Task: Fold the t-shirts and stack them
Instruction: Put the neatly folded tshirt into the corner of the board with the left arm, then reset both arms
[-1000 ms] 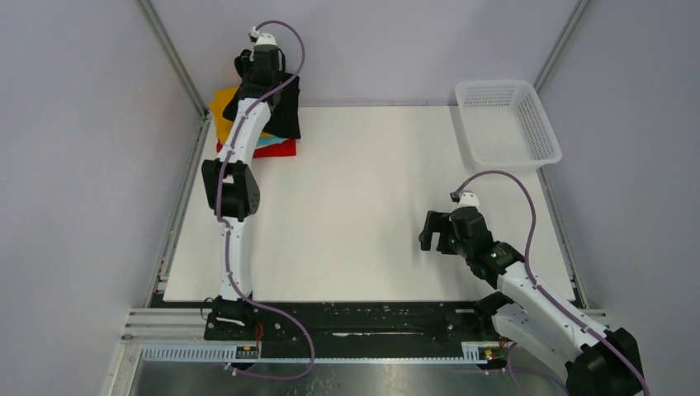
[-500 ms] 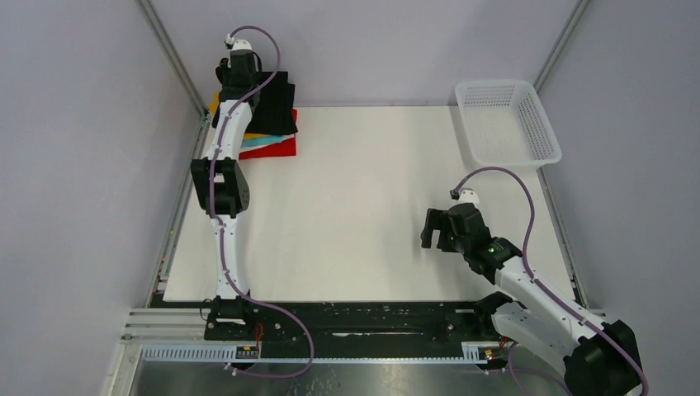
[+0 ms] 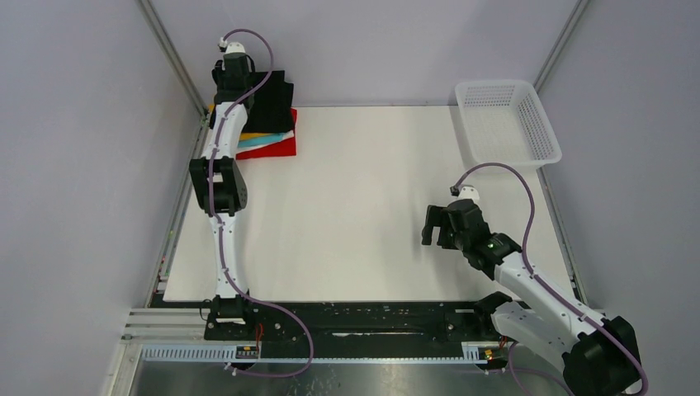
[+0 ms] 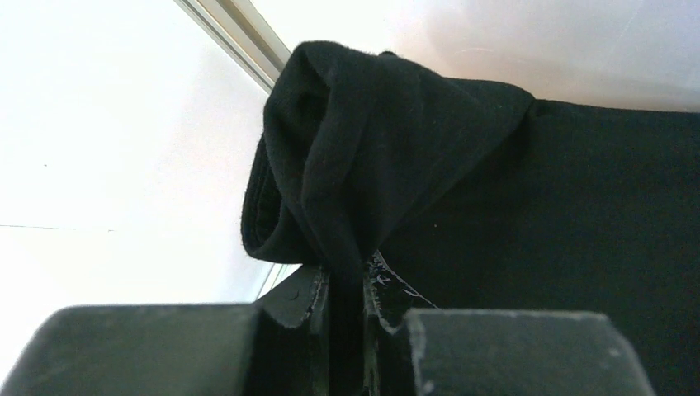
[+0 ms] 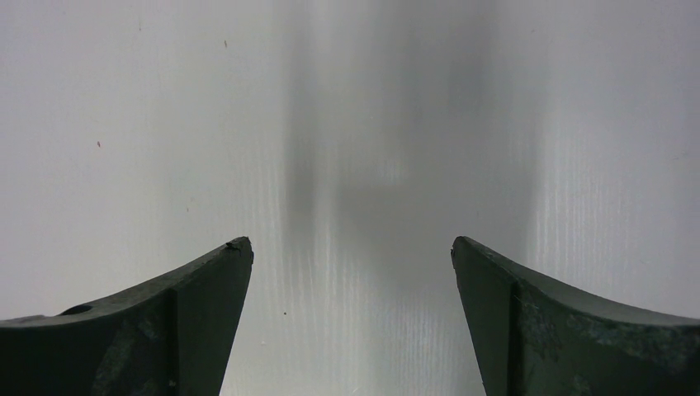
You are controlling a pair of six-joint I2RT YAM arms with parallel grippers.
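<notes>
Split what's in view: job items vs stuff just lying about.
Job:
- black tee, pinched in the left pincer
- folded stack beneath it, with red, teal and orange edges showing

Lying about:
- basket, far right corner
- right pincer, open over the table, holding nothing

A white table is standing inside a booth, with a pale lilac-grey back wall, left wall and right wall closing it in. Aluminium posts are rising from its far-left corner and far-right corner. A black rail is running along its near edge. Soft, even light is falling across it.
</notes>
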